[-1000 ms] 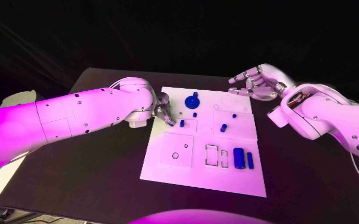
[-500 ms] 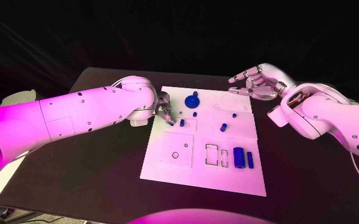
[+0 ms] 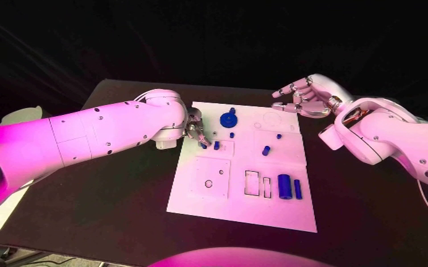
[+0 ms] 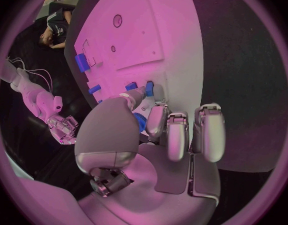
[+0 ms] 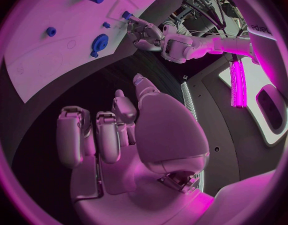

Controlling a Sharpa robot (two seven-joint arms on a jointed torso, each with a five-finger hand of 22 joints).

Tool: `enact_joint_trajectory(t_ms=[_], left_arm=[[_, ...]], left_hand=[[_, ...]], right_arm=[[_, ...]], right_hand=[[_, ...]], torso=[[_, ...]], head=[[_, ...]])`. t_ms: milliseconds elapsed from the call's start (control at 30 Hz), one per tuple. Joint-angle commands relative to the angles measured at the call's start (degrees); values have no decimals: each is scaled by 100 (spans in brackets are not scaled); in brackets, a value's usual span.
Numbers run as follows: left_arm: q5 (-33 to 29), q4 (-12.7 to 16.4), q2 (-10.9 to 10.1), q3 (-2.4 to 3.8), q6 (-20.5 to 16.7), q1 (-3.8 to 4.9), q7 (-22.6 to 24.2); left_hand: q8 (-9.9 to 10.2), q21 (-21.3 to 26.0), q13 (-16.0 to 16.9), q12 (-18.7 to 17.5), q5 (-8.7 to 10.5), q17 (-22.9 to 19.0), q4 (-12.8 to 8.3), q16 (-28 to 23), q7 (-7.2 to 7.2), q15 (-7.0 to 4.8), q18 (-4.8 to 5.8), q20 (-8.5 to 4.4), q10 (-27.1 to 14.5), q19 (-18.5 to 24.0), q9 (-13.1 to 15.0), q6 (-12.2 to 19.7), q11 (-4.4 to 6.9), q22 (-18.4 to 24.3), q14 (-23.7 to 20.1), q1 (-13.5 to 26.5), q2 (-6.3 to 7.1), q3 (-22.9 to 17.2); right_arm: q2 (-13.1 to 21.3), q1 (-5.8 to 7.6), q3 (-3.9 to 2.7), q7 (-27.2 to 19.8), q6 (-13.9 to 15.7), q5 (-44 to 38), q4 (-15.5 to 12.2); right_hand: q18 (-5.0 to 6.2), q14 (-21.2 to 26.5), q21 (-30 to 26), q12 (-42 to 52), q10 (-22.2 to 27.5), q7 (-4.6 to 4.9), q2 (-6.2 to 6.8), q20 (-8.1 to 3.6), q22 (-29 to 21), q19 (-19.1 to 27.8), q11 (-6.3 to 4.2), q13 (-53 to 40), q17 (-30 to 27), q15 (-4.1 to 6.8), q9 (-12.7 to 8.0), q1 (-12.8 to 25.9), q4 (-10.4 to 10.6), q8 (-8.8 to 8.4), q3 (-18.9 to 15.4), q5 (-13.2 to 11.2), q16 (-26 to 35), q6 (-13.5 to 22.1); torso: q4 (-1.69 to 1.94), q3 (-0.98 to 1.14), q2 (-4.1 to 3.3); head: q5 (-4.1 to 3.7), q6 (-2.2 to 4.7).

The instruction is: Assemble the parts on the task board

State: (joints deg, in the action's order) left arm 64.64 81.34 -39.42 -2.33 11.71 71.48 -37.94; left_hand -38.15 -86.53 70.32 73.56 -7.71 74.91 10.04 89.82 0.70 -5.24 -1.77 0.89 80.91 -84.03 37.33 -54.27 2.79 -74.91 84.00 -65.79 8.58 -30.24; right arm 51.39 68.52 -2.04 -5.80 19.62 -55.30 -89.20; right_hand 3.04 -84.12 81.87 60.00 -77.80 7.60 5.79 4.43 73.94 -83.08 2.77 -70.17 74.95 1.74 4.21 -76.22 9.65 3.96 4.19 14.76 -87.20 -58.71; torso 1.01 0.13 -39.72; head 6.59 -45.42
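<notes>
My left hand [image 3: 193, 132] has its fingertips [image 4: 148, 91] down on a small blue peg [image 3: 217, 146] near the left edge of the white board [image 3: 223, 205], thumb and a finger closing round it, other fingers curled in and side by side; whether it's truly pinched or just touched I cannot tell. Risk as I see it: peg tips or skids if I press off-centre, or I nudge the blue gear [image 3: 229, 119] just beyond it. Other blue pegs [image 3: 266, 151] sit toward the board's middle, two blue blocks [image 3: 284, 187] near its right edge beside the slots. My right hand [image 3: 302, 99] hovers off the board's far right corner, fingers curled loosely apart, holding nothing. Room: bare black table [image 3: 107, 205] left of the board is free for my arm; the board's left edge is right under my fingers.
</notes>
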Motion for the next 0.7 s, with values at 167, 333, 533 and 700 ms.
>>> enact_joint_trajectory(t_ms=[167, 333, 533, 700], left_arm=[[-116, -35, 51, -39, 163, -53, -184], [-116, -66, 68, -38, 150, -53, -218], [-116, -126, 96, -37, 141, -53, -256], [-116, -156, 106, -37, 159, -53, -274]], left_hand=[[-36, -40, 42, 60, 36, 1509, 96, 18, 13, -62, 78, -42, 48, -448, 0, -74, 14, -1151, 600, 164, -11, 196], [-38, -64, 81, 91, 33, 1509, 179, 18, 8, -67, 86, -47, 69, -460, -2, -101, 19, -1181, 600, 259, -31, 308], [-41, -92, 129, 129, 31, 1509, 267, 18, 3, -71, 95, -50, 95, -474, -3, -130, 23, -1215, 600, 355, -46, 420], [-45, -107, 150, 144, 32, 1509, 352, 18, -1, -74, 100, -53, 107, -482, -2, -151, 26, -1234, 600, 438, -25, 556]], right_arm=[[3, -4, 0, -23, -36, -19, -11], [6, -4, 0, -21, -37, -19, -13], [5, -3, 0, -21, -40, -19, -13], [7, -3, 0, -21, -44, -19, -15]], right_hand=[[38, -483, -33, 0, 16, -4, -52, -15, -8, 20, -26, -3, 1084, -4, 9, -13, 0, 7, -22, 2, 33, -26], [38, -483, -33, 0, 16, -4, -52, -15, -8, 20, -26, -3, 1084, -4, 9, -13, 0, 7, -22, 2, 33, -26], [38, -483, -33, 0, 16, -4, -52, -15, -8, 20, -26, -3, 1084, -4, 9, -13, 0, 7, -22, 2, 33, -26], [38, -483, -33, 0, 16, -4, -52, -15, -8, 20, -26, -3, 1084, -4, 9, -13, 0, 7, -22, 2, 33, -26]], torso=[[1, 0, 3], [6, 2, 1], [1, -1, 3], [0, -1, 2]], head=[[-6, -6], [-7, -9], [-4, -8], [-5, -9]])
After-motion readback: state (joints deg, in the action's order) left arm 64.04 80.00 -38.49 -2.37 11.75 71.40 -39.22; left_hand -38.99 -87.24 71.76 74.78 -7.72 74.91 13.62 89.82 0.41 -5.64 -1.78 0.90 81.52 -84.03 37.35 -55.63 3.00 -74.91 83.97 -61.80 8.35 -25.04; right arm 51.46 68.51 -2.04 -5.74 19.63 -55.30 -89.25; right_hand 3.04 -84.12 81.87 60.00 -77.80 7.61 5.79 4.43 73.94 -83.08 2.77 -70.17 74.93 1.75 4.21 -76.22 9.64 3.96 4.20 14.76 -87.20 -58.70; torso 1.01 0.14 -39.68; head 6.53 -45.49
